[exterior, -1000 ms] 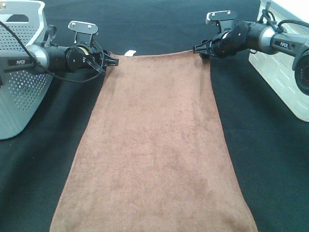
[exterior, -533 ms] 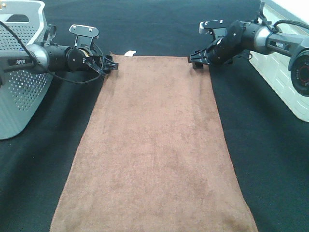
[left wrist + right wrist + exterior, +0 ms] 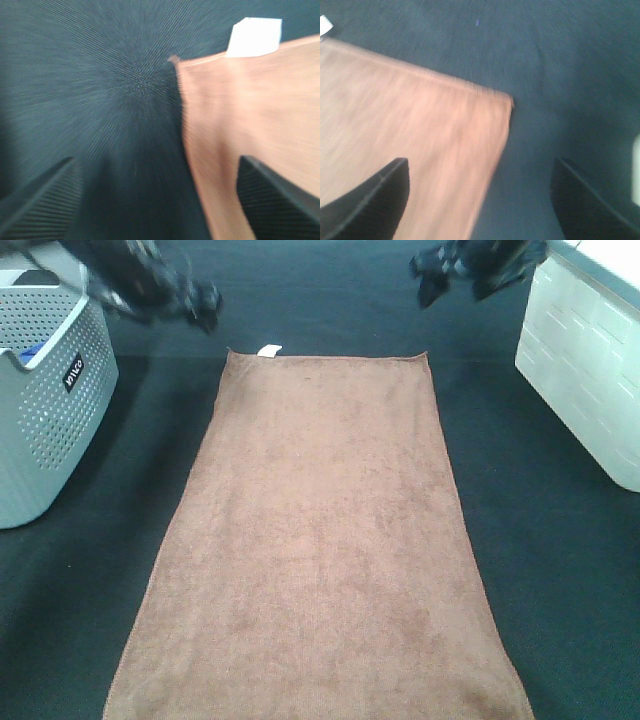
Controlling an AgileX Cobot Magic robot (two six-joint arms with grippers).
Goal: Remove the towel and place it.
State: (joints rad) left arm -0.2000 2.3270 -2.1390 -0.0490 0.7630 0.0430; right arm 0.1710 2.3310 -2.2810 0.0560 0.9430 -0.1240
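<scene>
The brown towel lies spread flat on the black table between the grey basket and the white bin, its near edge cut off by the high view and its white tag at the far edge. Both far corners, pinched a second ago, now lie free: the left gripper and right gripper have let go and lifted, jaws spread and empty, so the placing looks done. Both arms are motion-blurred and largely out of frame.
</scene>
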